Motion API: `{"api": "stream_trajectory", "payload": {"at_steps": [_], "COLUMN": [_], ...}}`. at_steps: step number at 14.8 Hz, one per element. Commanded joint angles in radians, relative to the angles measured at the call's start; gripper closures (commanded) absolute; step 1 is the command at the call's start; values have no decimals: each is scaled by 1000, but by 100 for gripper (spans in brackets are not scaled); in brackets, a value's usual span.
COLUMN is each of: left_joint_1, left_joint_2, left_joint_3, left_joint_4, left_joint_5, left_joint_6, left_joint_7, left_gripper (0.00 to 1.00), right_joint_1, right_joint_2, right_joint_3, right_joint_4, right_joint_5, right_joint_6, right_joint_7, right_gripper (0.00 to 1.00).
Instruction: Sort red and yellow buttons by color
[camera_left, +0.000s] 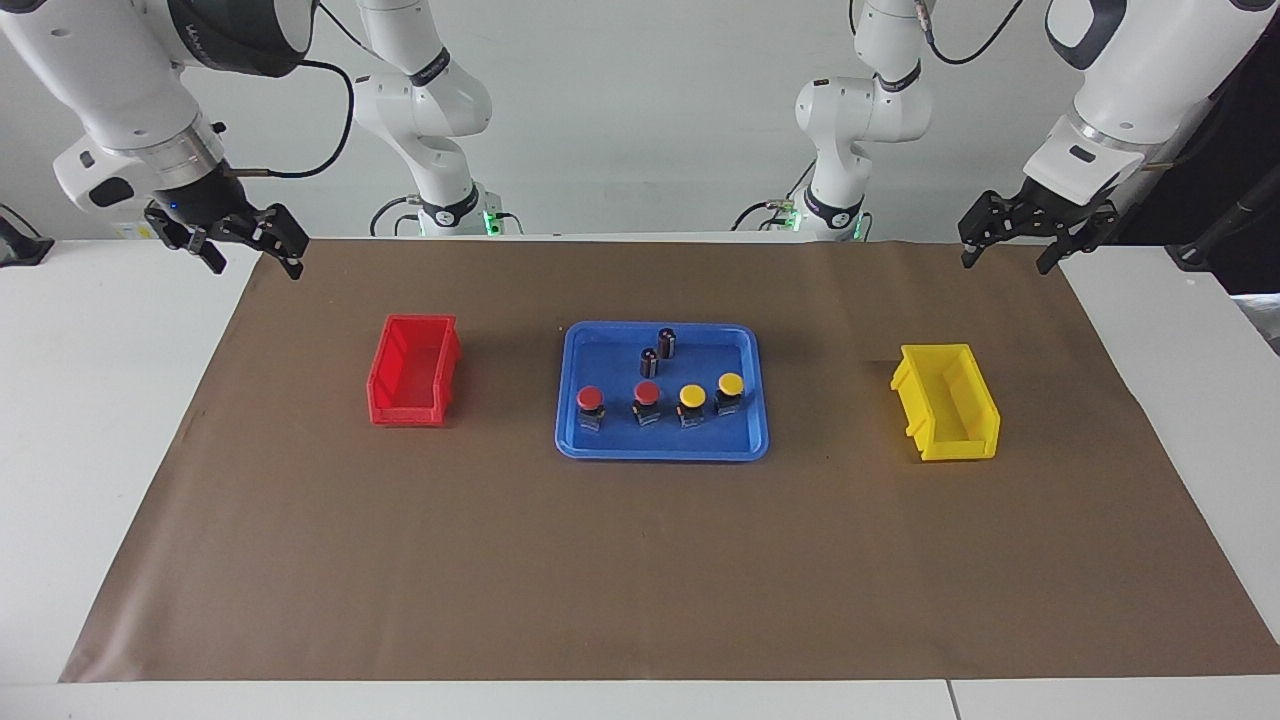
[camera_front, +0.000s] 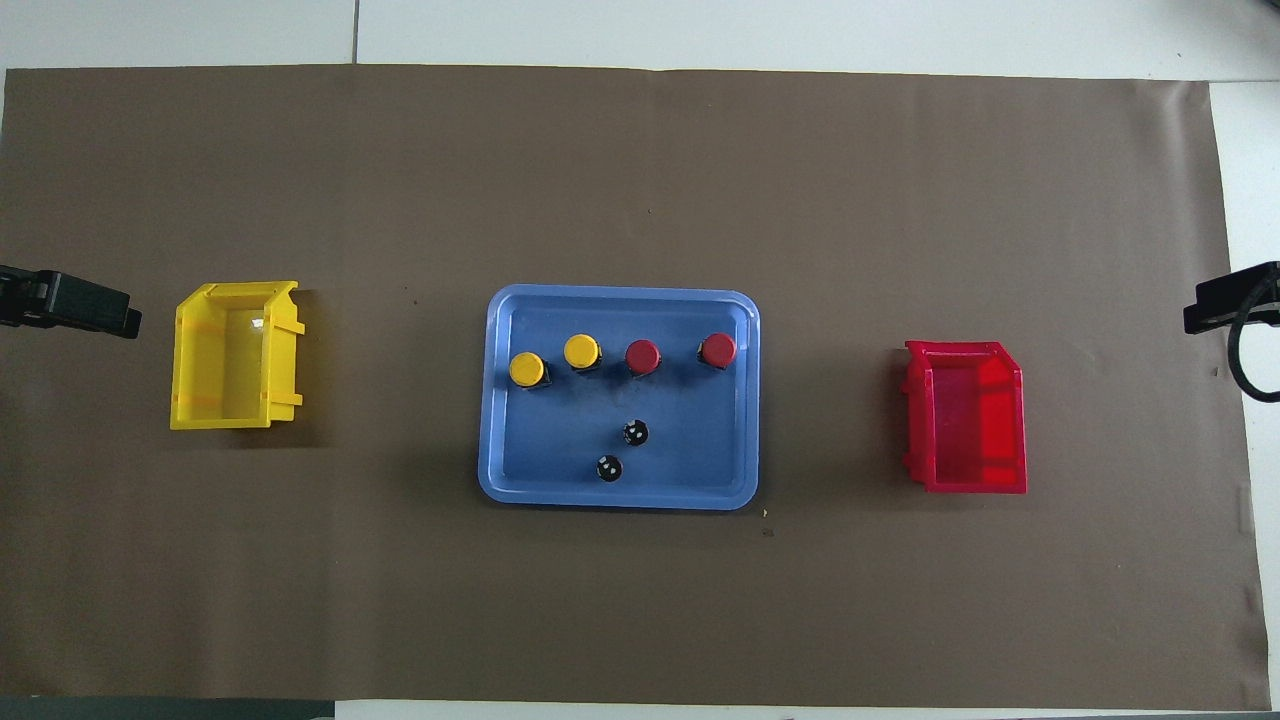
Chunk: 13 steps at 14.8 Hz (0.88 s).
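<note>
Buttons stood in a row inside the blue tray (camera_left: 580, 440), which served as the landmark at the middle of the brown paper mat (camera_left: 640, 580). All four sat upright on their dark bases along the tray's edge farther from the robots. The two red buttons (camera_left: 591, 400) (camera_left: 647, 393) took the half of the row toward the right arm's end of the table, and the two yellow buttons (camera_left: 692, 397) (camera_left: 731, 384) took the half toward the left arm's end. None of them touched its neighbour. Two dark cylinders (camera_left: 667, 342) (camera_left: 649, 360) stood in the same tray, nearer to the robots than the row and close to each other.

A red bin (camera_left: 414, 371) lay on the mat well apart from the tray, toward the right arm's end. A yellow bin (camera_left: 946, 402) lay well apart from the tray, toward the left arm's end.

Both arms waited. The right gripper (camera_left: 250, 250) hung by the middle of the mat's short edge, well apart from the tray and past the red bin, with its fingers spread and nothing between them. The left gripper (camera_left: 1005, 245) hung by the middle of the mat's other short edge, past the yellow bin, its fingers likewise spread and holding nothing.
</note>
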Motion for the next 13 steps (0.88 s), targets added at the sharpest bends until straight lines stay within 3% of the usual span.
{"api": "stream_trajectory", "payload": {"at_steps": [1,13], "left_joint_1": [-6,-6], "left_joint_2": [-17,-17], "left_joint_3": [7,7], "left_joint_4": [-17,-17], "left_joint_5": [12,12], "left_joint_6": [-12,-12], "left_joint_7": [-1,-1], "left_gripper": [0,0], "right_joint_1": [-6,-5], "right_joint_2": [-22,-22], "right_joint_3": [3,9], "right_joint_4": [-25,-25], "right_joint_5": [15,15], "right_joint_6": [9,1], "right_joint_7": [-18,-30], "right_gripper": [0,0]}}
